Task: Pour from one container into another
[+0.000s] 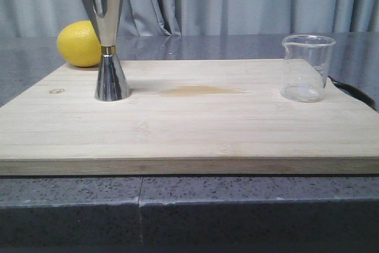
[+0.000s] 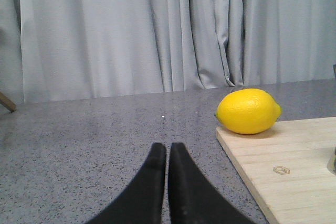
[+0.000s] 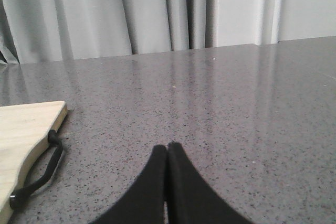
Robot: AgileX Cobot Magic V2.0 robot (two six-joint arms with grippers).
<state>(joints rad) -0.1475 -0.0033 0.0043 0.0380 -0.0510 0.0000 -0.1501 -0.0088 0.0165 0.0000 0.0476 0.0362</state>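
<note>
A small clear glass beaker (image 1: pixel 306 67) with a pour spout stands upright on the right part of a pale wooden board (image 1: pixel 189 128). A tall steel hourglass jigger (image 1: pixel 108 44) with a gold band at its waist stands upright on the board's left part. Neither gripper shows in the front view. My left gripper (image 2: pixel 167 150) is shut on nothing, low over the grey counter to the left of the board. My right gripper (image 3: pixel 167 149) is shut on nothing over the counter, off the board's right end. Neither wrist view shows the beaker or the whole jigger.
A yellow lemon (image 1: pixel 79 44) (image 2: pixel 248 110) lies at the board's far left corner, behind the jigger. A faint brown stain (image 1: pixel 198 90) marks the board's middle. A black curved handle is fixed to the board's right edge. Grey curtains close the back.
</note>
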